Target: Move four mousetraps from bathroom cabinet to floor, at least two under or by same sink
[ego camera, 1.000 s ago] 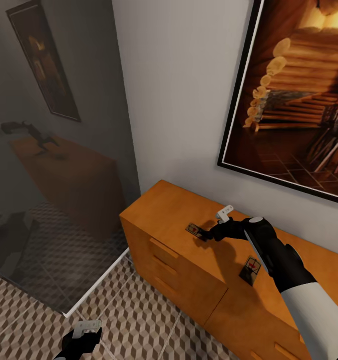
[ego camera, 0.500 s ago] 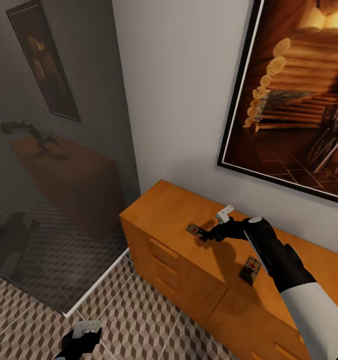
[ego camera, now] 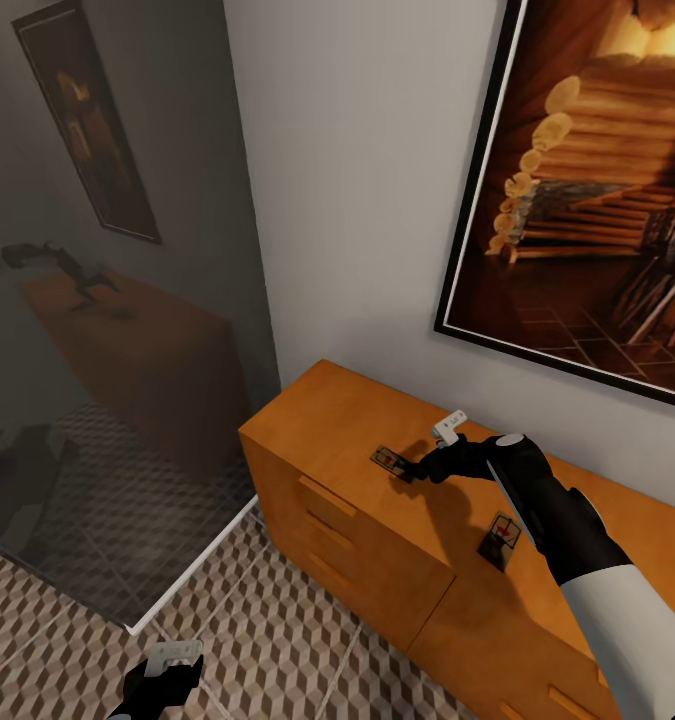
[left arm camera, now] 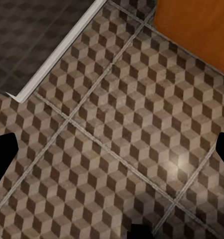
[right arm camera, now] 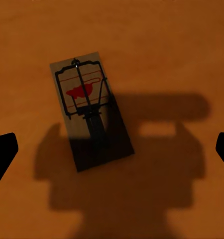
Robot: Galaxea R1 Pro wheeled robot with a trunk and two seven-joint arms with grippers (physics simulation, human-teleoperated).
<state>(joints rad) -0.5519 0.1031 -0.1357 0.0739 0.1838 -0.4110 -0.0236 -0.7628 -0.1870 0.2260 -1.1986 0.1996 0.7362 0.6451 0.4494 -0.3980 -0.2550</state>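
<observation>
The left gripper (ego camera: 167, 660) hangs low over the cube-patterned brown, beige and grey tiled bathroom floor (ego camera: 277, 640), its jaws spread wide with nothing between them. On the top of the low orange-brown wooden cabinet (ego camera: 317, 420), one small brown wooden mousetrap (ego camera: 388, 461) lies flat just beside the right gripper (ego camera: 427, 462), whose jaws stand released above it. A second mousetrap (ego camera: 501, 536) lies further right, just left of the arm.

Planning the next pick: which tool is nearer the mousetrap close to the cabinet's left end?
Right. The right tool hovers open just over that mousetrap on the cabinet; the left tool hangs low over the floor.
</observation>
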